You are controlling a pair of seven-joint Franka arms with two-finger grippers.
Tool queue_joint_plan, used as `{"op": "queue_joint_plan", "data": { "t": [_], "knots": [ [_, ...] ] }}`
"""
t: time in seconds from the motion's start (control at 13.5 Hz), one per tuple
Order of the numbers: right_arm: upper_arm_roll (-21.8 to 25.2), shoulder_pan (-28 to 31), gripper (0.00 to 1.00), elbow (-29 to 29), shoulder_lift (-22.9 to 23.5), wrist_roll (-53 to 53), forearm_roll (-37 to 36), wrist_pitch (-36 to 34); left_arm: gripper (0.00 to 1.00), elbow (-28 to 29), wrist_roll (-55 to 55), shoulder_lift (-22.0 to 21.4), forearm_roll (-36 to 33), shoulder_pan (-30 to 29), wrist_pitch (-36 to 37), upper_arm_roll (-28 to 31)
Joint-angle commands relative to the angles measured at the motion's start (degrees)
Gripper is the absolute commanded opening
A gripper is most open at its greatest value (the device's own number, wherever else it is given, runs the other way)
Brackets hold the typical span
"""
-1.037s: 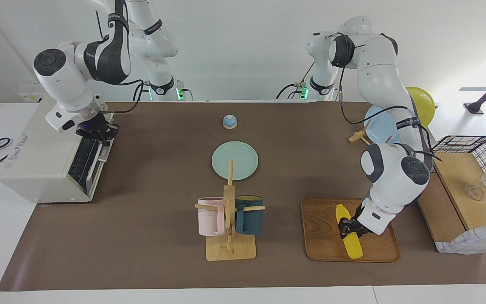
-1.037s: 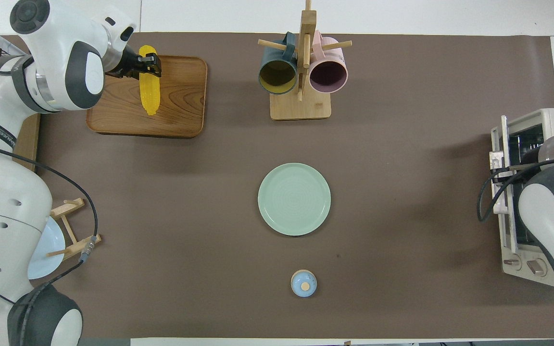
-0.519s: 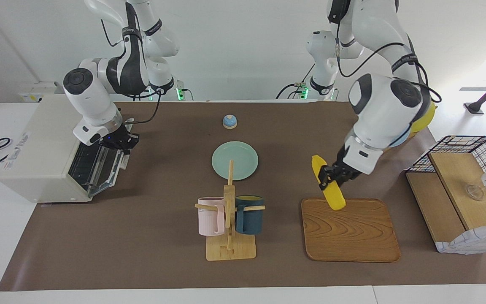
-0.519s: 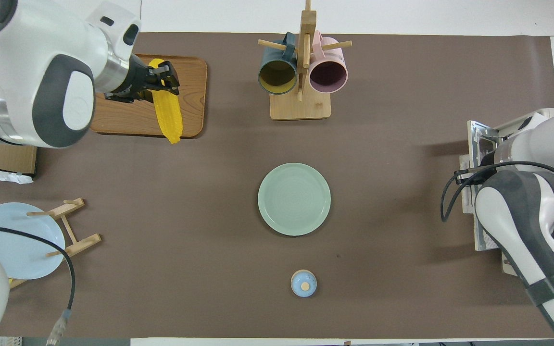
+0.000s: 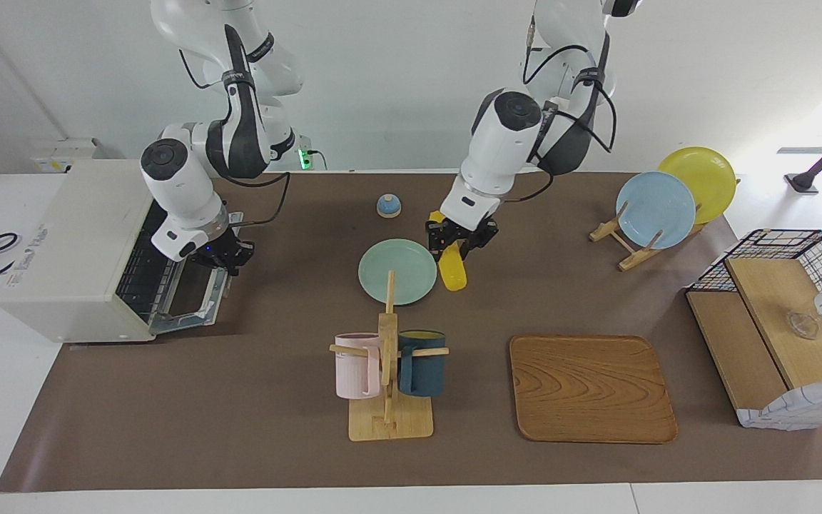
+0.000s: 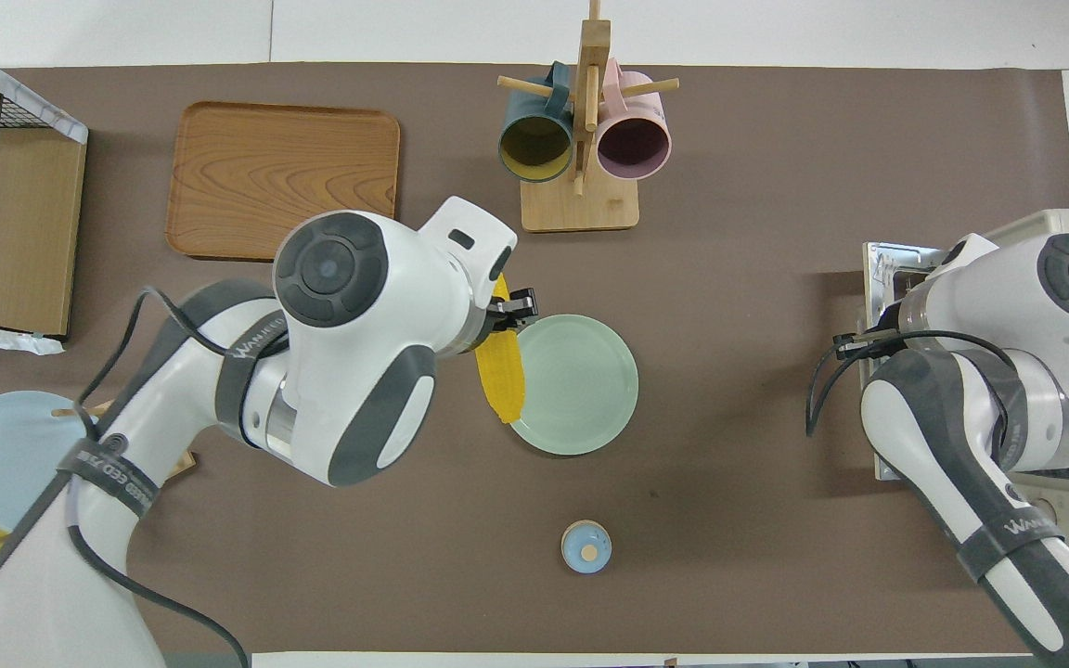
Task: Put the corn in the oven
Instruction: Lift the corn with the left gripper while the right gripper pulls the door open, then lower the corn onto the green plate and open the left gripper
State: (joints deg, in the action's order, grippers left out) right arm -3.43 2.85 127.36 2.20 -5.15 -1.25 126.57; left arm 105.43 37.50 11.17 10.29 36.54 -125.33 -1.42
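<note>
My left gripper (image 5: 459,240) is shut on the thick end of the yellow corn (image 5: 452,272) and holds it in the air, tilted, over the table just beside the green plate (image 5: 397,271). In the overhead view the corn (image 6: 503,382) overlaps the plate's rim (image 6: 623,371), and the left gripper (image 6: 508,312) shows at its top end. The off-white oven (image 5: 68,243) stands at the right arm's end of the table, with its door (image 5: 193,298) swung down and the rack showing. My right gripper (image 5: 223,254) is at the door's free edge, shut and empty, pressing the door down.
A mug rack (image 5: 388,371) with a pink and a dark blue mug stands farther from the robots than the plate. A bare wooden tray (image 5: 591,389), a small blue bell (image 5: 388,205), a stand with a blue and a yellow plate (image 5: 657,207) and a wire basket (image 5: 782,321) are also on the table.
The left gripper lifted the corn off the wooden tray and carried it toward the green plate. The right gripper pushed the oven door down and outward.
</note>
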Motion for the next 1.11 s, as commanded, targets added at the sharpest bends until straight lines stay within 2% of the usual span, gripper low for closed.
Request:
{"op": "queue_joint_plan", "data": {
  "t": [0.0, 0.37, 0.52, 0.89, 0.96, 1.04],
  "knots": [
    [0.79, 0.67, 0.00, 2.09, 0.18, 0.23, -1.30, 3.15, 0.00, 3.46, 2.40, 1.29, 0.52, 5.01, -6.93, 1.07],
    [0.79, 0.57, 0.00, 5.62, 1.23, 0.23, -1.22, 7.02, 0.00, 3.73, 2.23, 8.94, 0.08, 10.11, -14.14, 1.25],
    [0.79, 0.57, 0.00, 5.62, 2.72, 0.14, 0.35, 8.25, 0.00, 4.60, 2.32, 9.57, -0.01, 10.65, -14.86, 1.34],
    [0.70, 0.05, 0.00, 5.01, 2.90, 0.23, 1.95, 7.82, 0.00, 4.69, 0.83, 9.57, -0.18, 10.13, -14.95, 1.34],
    [0.62, -0.04, 0.00, 4.66, 2.99, 0.23, 2.73, 7.55, 0.31, 4.61, 0.04, 9.57, -0.27, 9.95, -14.77, 1.34],
    [0.61, -0.04, 0.00, 4.22, 3.08, 0.23, 3.52, 7.20, 0.98, 4.61, -0.14, 9.57, -0.27, 9.86, -14.51, 1.34]
  ]
}}
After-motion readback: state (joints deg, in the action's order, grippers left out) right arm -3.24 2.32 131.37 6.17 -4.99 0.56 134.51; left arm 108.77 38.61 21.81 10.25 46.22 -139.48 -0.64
